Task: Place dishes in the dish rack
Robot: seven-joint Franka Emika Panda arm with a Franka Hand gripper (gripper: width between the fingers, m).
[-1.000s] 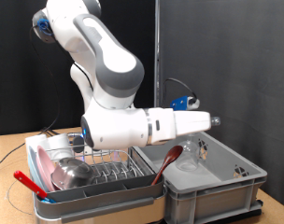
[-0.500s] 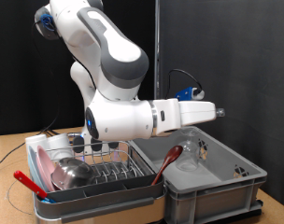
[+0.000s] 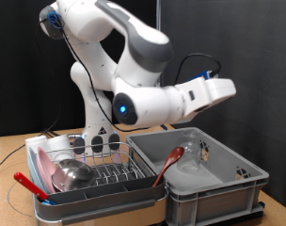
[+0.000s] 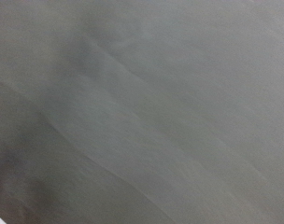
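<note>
The gripper point(image 3: 230, 89) hung high, its finger state unreadable. Below it in the tub point(image 3: 228, 184) sat the glass point(image 3: 191, 155); the rack point(image 3: 91, 169) with plate point(image 3: 58, 169) and bowl point(image 3: 75, 173) lay well aside. Descending blind could topple the glass

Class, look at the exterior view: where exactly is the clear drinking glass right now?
The clear drinking glass stands inside the grey plastic tub on the exterior view's right, just right of the red utensil and right of the dish rack.
</note>
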